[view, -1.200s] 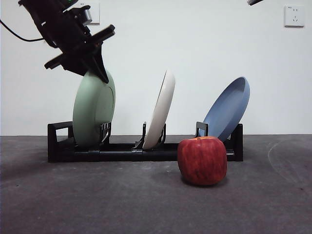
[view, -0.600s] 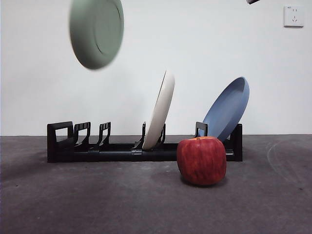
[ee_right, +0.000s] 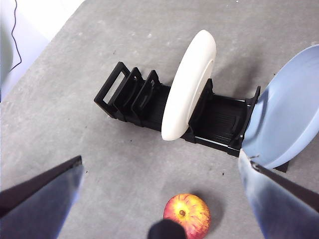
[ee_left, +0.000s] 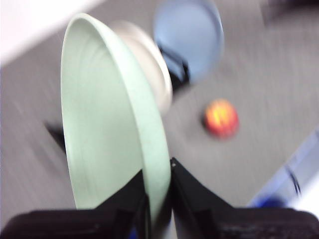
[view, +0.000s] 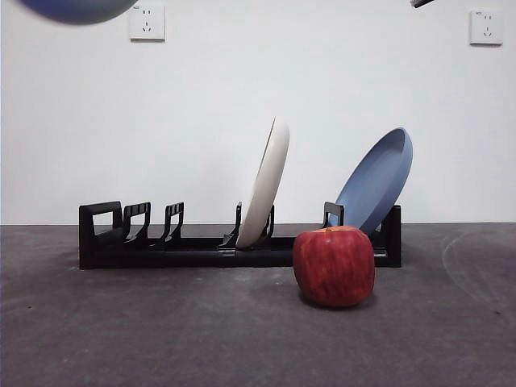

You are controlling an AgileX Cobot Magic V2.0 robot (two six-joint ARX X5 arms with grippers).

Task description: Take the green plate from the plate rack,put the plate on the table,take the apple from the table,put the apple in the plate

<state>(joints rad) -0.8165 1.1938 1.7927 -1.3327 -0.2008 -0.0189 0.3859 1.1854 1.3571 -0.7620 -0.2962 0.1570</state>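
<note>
My left gripper is shut on the rim of the green plate and holds it high above the table. In the front view only the plate's lower edge shows, as a dark blur at the top left corner. The plate rack stands on the table with its left slots empty; it also shows in the right wrist view. The apple sits on the table in front of the rack's right half and shows in both wrist views. My right gripper is open and empty, high above the apple.
A cream-white plate leans in the rack's middle slot and a blue plate leans at its right end. Two wall sockets are on the white wall behind. A black tip of the waiting arm shows at the top right.
The green plate has been lifted out of the rack's left slot, up and to the left, almost out of the front view. The apple and the other plates have not moved.
</note>
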